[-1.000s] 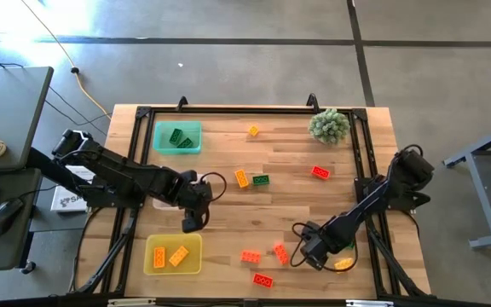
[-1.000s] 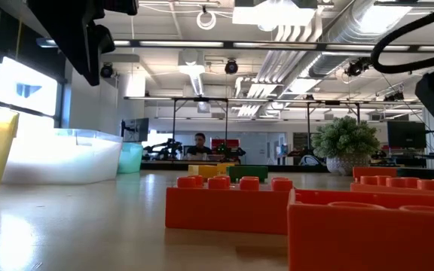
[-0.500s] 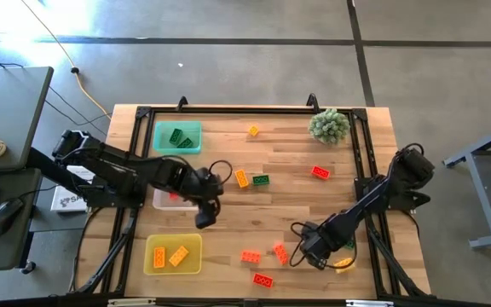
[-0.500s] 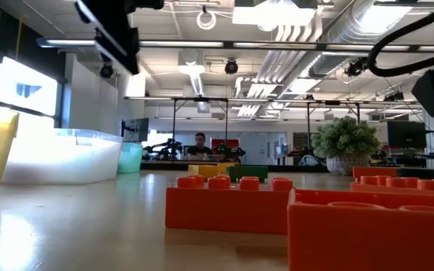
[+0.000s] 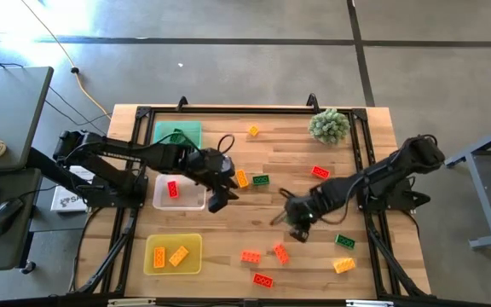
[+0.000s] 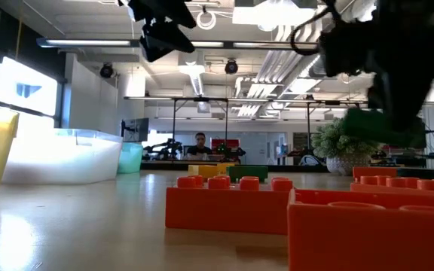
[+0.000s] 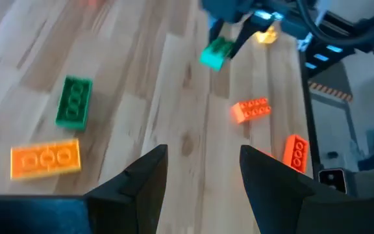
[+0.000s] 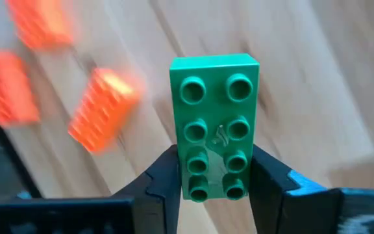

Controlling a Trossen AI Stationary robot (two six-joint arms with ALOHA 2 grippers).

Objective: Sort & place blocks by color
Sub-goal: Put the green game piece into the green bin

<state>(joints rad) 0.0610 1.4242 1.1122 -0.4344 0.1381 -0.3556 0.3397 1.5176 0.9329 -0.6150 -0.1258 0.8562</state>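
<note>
Green block (image 8: 214, 127) sits clamped between my right gripper (image 8: 214, 188) fingers, lifted above mid-table, right of centre. Left gripper (image 7: 200, 169) hovers near the clear tray (image 5: 177, 201), fingers apart, holding nothing. Legible writing seen: "26" at the far left.

- The high view looks straight down over the whole table (image 5: 228, 247).
- The low view sits at tabletop height, close behind red blocks (image 6: 228, 205).
- Each wrist view looks forward past its own fingers; the left's apparently also catches the right gripper (image 7: 229, 29) ahead.
</note>
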